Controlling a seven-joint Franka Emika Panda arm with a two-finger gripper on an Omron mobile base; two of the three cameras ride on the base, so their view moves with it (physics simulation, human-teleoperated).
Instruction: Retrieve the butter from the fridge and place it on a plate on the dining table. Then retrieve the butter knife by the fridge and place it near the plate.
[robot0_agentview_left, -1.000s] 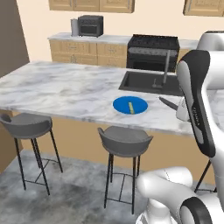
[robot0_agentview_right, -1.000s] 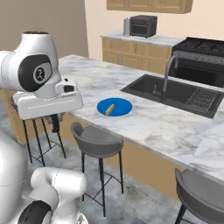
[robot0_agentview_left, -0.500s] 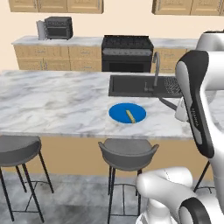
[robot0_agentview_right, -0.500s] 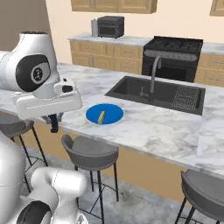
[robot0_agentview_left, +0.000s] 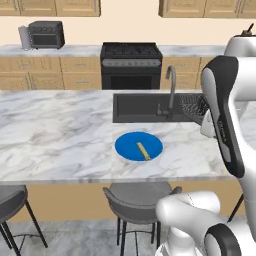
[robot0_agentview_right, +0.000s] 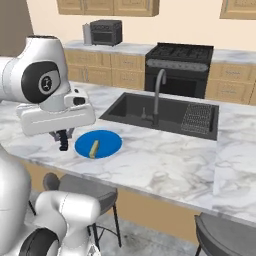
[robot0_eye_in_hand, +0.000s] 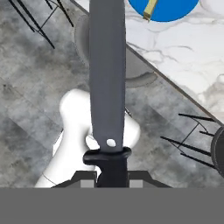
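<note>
Since a second ago the base has driven along, so the tabletop (robot0_agentview_left: 60, 145) faces the left base view squarely. The tool (robot0_agentview_right: 63, 141), clenched on the butter knife (robot0_eye_in_hand: 107, 78), hangs at the near edge, blade pointing to 12 o'clock in the hand view. The plate (robot0_agentview_right: 98, 144) holding the butter (robot0_agentview_right: 93, 148) lies just at its 1 o'clock.

The arm rose from the base and bent over at the elbow, so the forearm ran level and the hand (robot0_agentview_right: 63, 142) hung off its end pointing down. In the right base view the dark fingers (robot0_agentview_right: 63, 145) sat just below the white wrist block. The hand was clamped on the knife (robot0_eye_in_hand: 107, 74) by its black handle, and in the hand view the grey blade stuck straight out along the fingers.
</note>
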